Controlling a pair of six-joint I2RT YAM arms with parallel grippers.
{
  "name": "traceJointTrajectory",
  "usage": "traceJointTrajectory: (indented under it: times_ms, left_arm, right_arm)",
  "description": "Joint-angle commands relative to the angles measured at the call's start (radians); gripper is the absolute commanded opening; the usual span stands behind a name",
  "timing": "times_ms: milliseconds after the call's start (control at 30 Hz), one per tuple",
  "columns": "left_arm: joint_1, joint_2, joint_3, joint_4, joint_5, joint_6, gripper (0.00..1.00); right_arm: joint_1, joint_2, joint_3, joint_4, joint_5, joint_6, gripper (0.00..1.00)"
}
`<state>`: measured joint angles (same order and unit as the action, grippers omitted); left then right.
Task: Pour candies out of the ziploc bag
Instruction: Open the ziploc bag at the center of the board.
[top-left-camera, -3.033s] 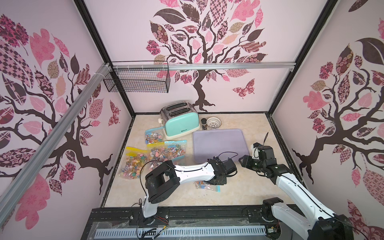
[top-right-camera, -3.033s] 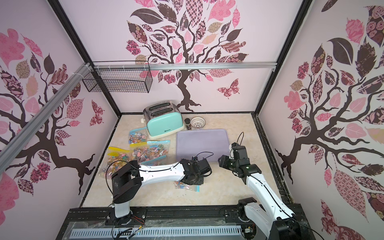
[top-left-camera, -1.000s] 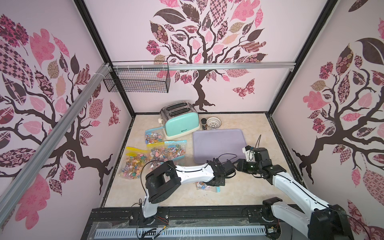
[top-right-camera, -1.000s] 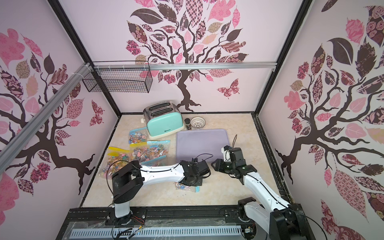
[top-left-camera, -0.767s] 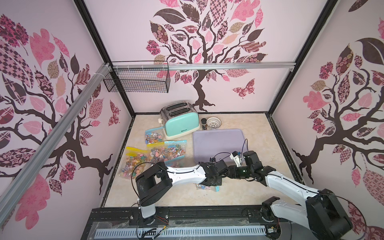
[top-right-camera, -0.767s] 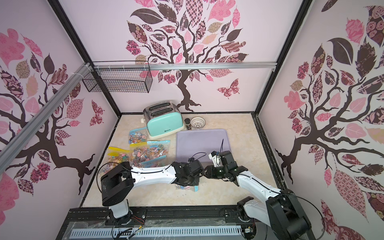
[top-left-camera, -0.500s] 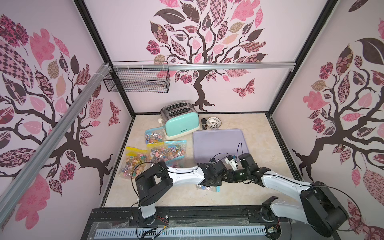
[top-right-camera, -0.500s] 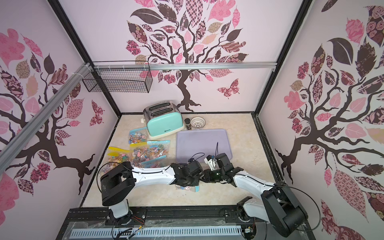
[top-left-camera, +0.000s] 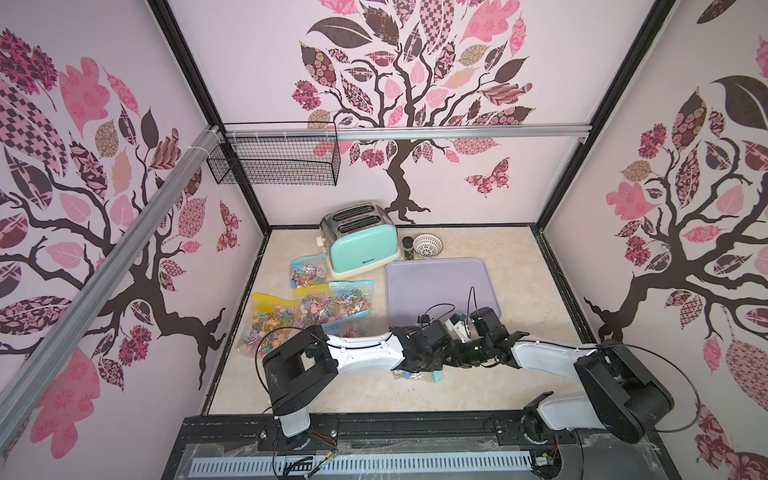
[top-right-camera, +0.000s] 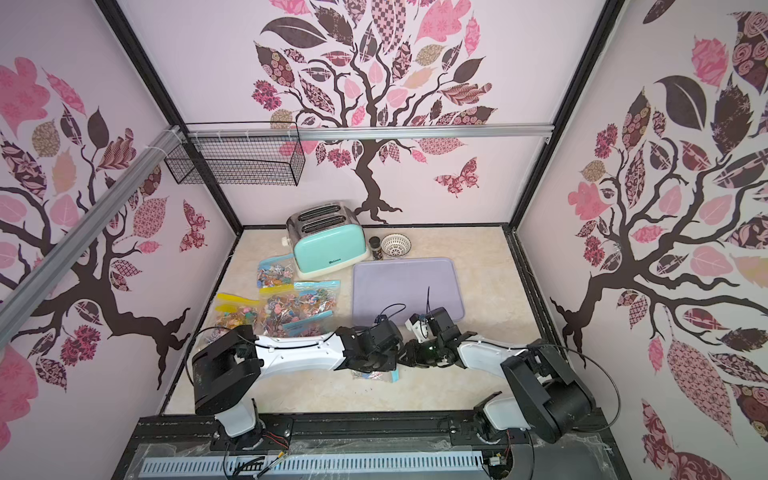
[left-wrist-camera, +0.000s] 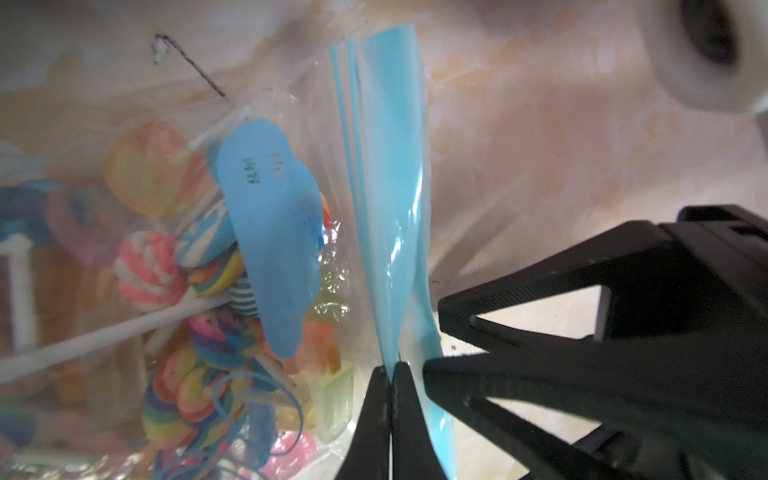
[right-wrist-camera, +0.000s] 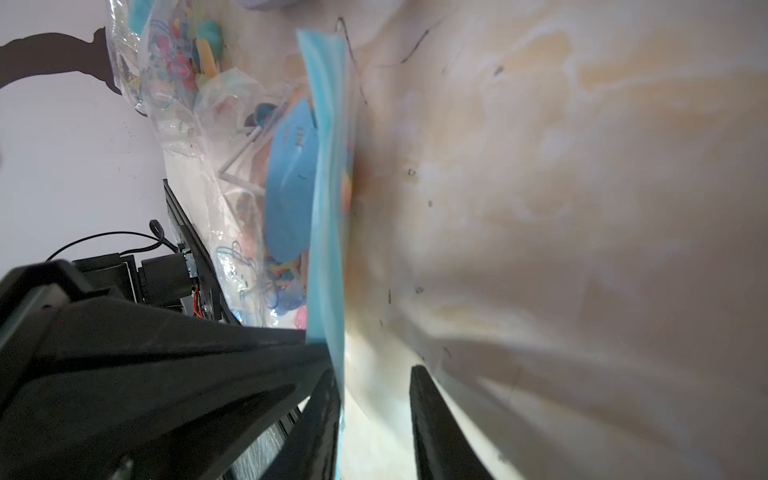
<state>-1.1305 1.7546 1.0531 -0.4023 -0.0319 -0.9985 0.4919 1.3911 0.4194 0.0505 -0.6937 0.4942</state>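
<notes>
Ziploc bag (top-left-camera: 415, 376): small, of clear crinkled plastic with a light-blue zip strip (left-wrist-camera: 390, 208). It lies on the tabletop (top-left-camera: 519, 270) toward the front edge, in front of the lilac tray (top-left-camera: 436, 291), and is partly covered by the two wrists that meet above it in both top views.
Candies (left-wrist-camera: 149, 278): inside the bag, with swirled round heads on thin white sticks. A blue cloud-shaped card tag (left-wrist-camera: 270, 257) sits among them.
Left gripper (left-wrist-camera: 391, 382): jaws pinched tight on the zip strip.
Right gripper (right-wrist-camera: 374, 395): jaws apart with a clear gap. One finger lies against the strip and the other stands free of it.
Open room: bare tabletop to the robot's right of the tray and along the front edge. The left side is crowded by several larger candy bags (top-left-camera: 332, 303).
Rear: mint toaster (top-left-camera: 359, 239), dark jar (top-left-camera: 408, 247), white perforated bowl (top-left-camera: 428, 245).
Surface: beige, marbled.
Enclosure: black-framed pink walls with tree decals, and a wire basket (top-left-camera: 274, 164) hung on the rail.
</notes>
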Motion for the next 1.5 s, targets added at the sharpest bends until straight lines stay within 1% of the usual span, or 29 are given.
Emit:
traceJointTrajectory:
  times_ms: [0,333,567,833,967,1467]
  left_arm:
    - [0.005,-0.023,-0.008,0.021,0.003,-0.004,0.0]
    - [0.005,-0.032,-0.011,0.011,0.001,-0.004,0.0]
    - [0.007,-0.037,-0.014,-0.023,-0.039,-0.023,0.0]
    - [0.015,-0.039,-0.025,-0.035,-0.049,-0.044,0.0]
    - [0.014,-0.044,-0.028,-0.027,-0.046,-0.044,0.0]
    - [0.014,-0.035,-0.027,-0.007,-0.036,-0.042,0.0]
  right_arm:
    - [0.004,0.027,0.045,0.033,-0.023,-0.004,0.31]
    - [0.004,0.105,0.09,0.045,-0.029,-0.009,0.23]
    - [0.004,0.119,0.093,0.054,-0.054,-0.009,0.16]
    - [0.004,0.119,0.091,0.082,-0.081,0.005,0.14]
    - [0.006,0.143,0.105,0.11,-0.105,0.024,0.16]
    - [0.013,0.178,0.136,0.117,-0.108,0.032,0.14]
